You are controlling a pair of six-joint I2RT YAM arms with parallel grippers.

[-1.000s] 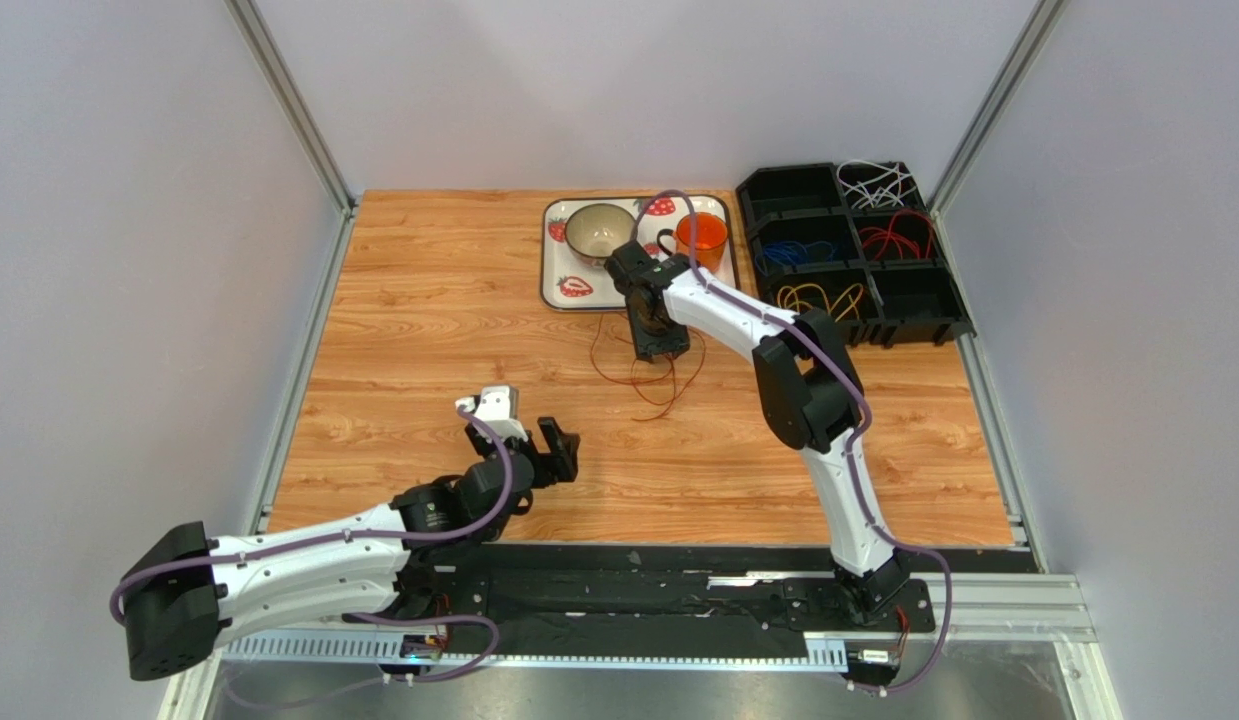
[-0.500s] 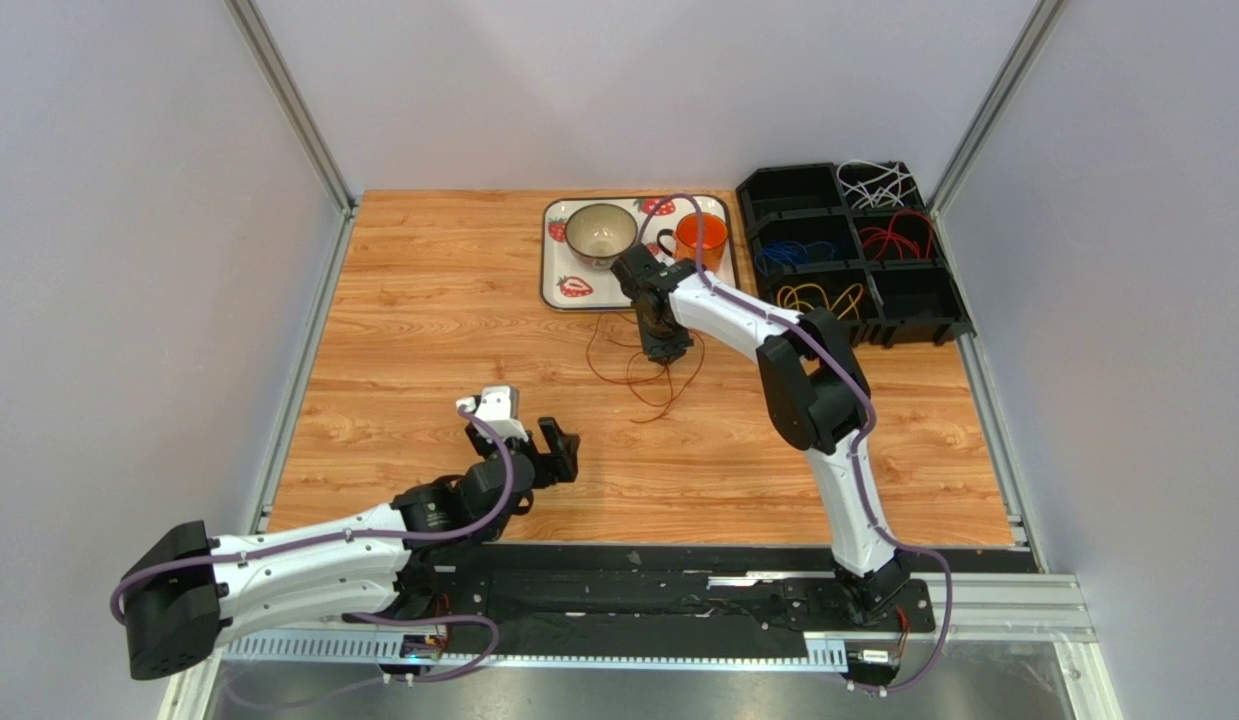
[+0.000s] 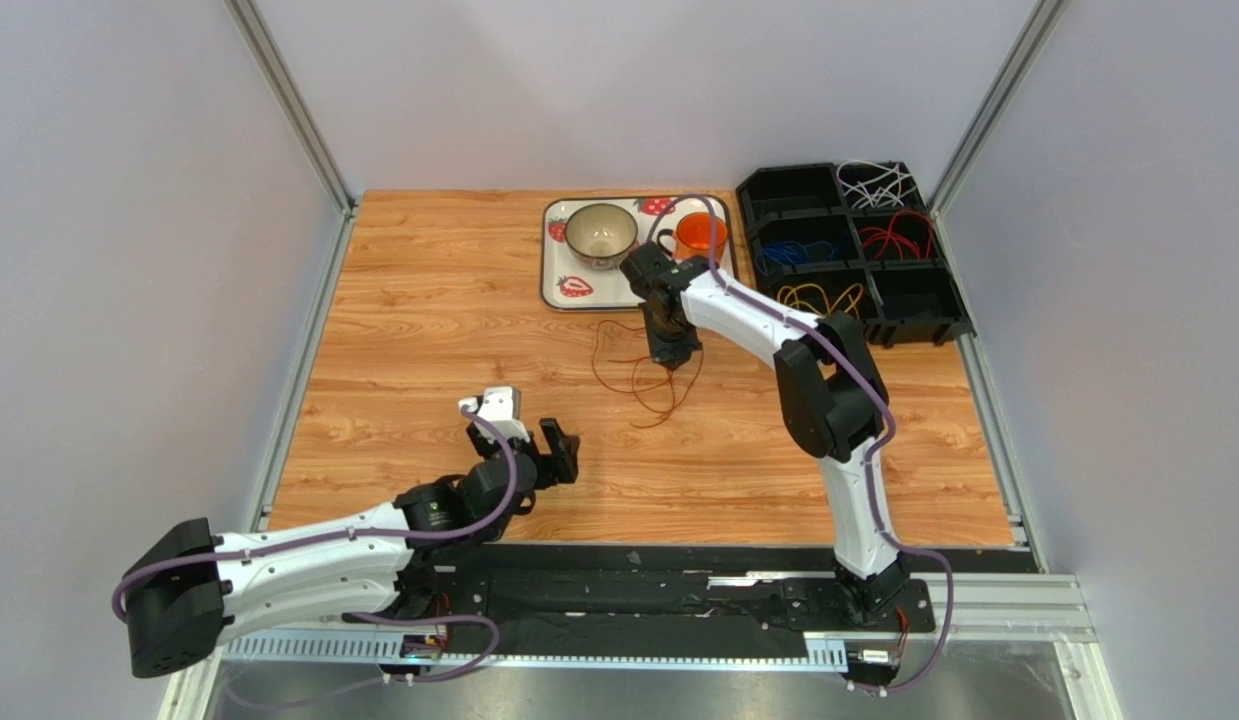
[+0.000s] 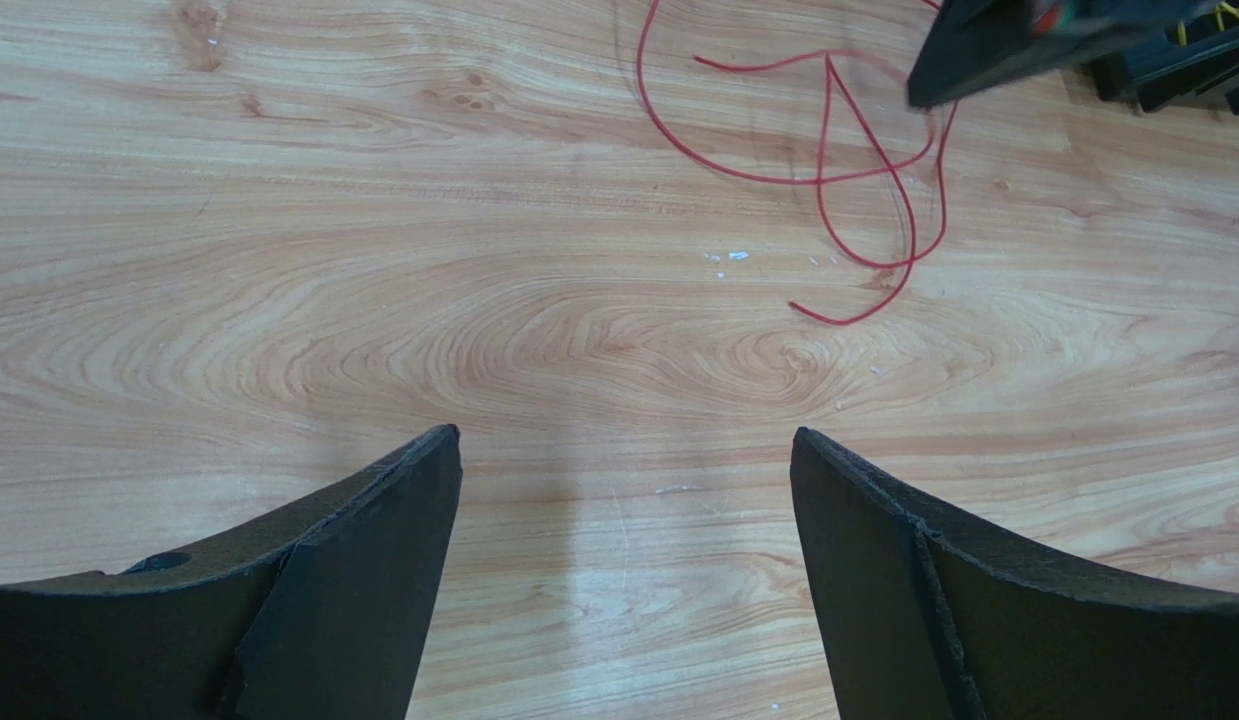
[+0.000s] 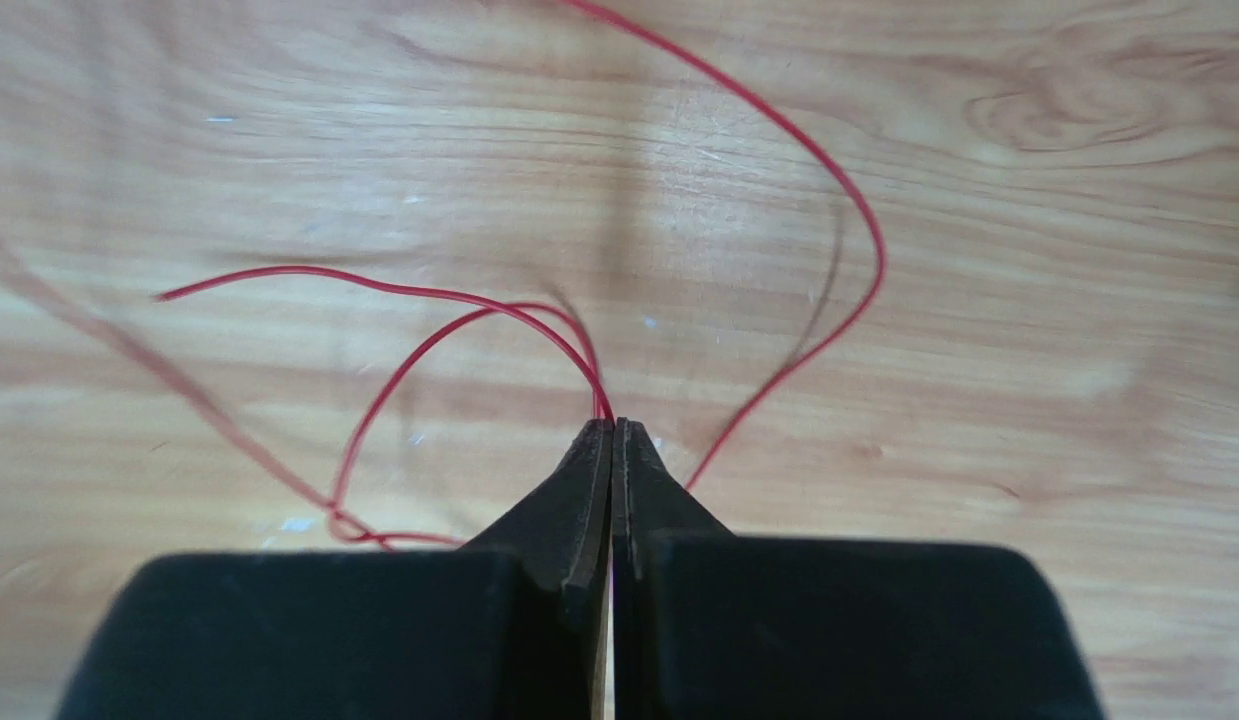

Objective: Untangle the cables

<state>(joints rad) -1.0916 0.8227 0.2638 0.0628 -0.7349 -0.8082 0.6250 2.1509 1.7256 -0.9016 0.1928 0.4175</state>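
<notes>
Black divided bin at the table's far right corner: white cables in the far right cell, red cables in the middle right, blue cables in the middle left, yellow cables in the near left. Strawberry-printed tray carries a bowl and an orange cup. A loose red cable lies on the wood just before the tray. The right gripper, clenched, pinches it. The left gripper hangs released, well apart.

Overhead from behind, wrist views close, sharing red cable

Red cables, black right claw, wood-grain table, strawberry-patterned tray, orange cup
</notes>
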